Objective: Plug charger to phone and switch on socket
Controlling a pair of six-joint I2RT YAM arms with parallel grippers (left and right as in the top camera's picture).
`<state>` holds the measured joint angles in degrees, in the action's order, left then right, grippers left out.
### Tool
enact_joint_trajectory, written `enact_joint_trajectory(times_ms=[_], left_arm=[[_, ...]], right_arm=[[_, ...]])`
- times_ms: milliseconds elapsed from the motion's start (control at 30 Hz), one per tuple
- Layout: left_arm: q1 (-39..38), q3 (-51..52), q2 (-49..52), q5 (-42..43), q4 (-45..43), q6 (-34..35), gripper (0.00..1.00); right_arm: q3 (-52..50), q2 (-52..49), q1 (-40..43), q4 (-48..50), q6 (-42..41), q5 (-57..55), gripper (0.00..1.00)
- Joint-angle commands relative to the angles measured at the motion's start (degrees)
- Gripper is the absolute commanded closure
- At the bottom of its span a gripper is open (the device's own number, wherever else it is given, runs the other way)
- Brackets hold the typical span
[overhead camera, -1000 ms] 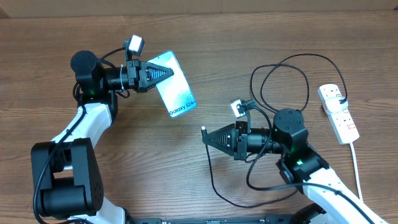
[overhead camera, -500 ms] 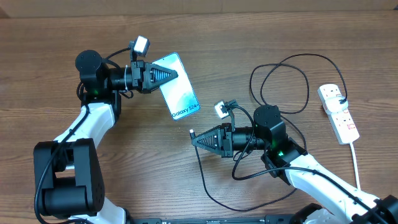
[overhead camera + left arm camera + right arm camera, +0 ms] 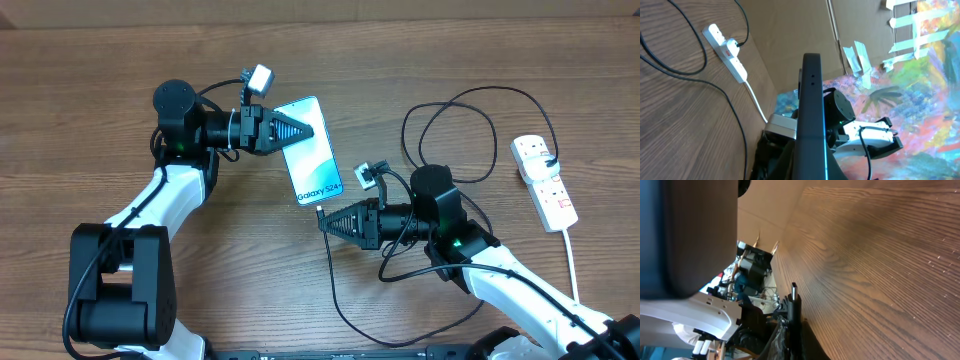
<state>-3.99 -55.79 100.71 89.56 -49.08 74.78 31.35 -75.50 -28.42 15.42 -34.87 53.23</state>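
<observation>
the left end effector (image 3: 308,130) is closed on the upper end of the phone (image 3: 318,165). the screen faces up in the overhead view, and the "galaxy s24+" text sits at the lower end, the end nearest the right arm. the phone is held up above the middle of the surface (image 3: 200,270), angled slightly. in the left wrist view the phone (image 3: 811,115) shows edge-on as a thin dark bar, with a cyan glow along one side.

the right end effector (image 3: 323,221) is pinched narrow on the charger (image 3: 495,140) just behind its tip (image 3: 318,211). the tip points up at the phone's lower edge and sits just beside it. i cannot tell whether they touch. in the right wrist view the tip (image 3: 794,290) stands up from the fingers (image 3: 791,316), and the phone's dark body (image 3: 690,230) fills the upper left corner.

the cable loops over the surface behind the right arm and runs to the socket (image 3: 545,182). the socket lies at the right edge, well apart from the phone, with its white cord trailing toward the near side.
</observation>
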Motion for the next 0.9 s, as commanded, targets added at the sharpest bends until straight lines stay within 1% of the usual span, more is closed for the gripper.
enact_joint_trajectory(times_ms=[0,100,233,300,467,533,667,867], left_arm=[[1.05,-1.31,0.28,1.11,-0.2,-2.69,0.96],[1.14,-1.31,0.28,1.11,1.07,-3.91,0.96],[1.25,-1.31,0.28,1.11,5.62,-7.74,0.96],[1.25,-1.31,0.28,1.11,7.02,-8.57,0.96],[1.25,-1.31,0.28,1.11,7.3,-8.61,0.96],[1.25,-1.31,0.28,1.11,7.3,-8.61,0.96],[1.25,-1.31,0.28,1.11,7.3,-8.61,0.96],[1.25,-1.31,0.28,1.11,7.28,-8.61,0.96]], right_arm=[[1.6,1.05,0.22,0.28,2.03,1.01,0.96],[1.79,2.08,0.22,0.26,2.19,1.05,0.96],[2.25,3.72,0.26,-0.79,2.54,1.03,0.96],[3.41,4.28,0.57,-4.04,5.01,1.27,0.96],[9.16,4.5,1.25,-19.61,13.92,0.37,0.96],[10.6,4.5,1.25,-23.06,15.47,0.39,0.96],[11.89,4.5,1.25,-23.45,15.45,2.51,0.96],[12.28,4.31,1.25,-23.5,15.47,2.54,0.96]])
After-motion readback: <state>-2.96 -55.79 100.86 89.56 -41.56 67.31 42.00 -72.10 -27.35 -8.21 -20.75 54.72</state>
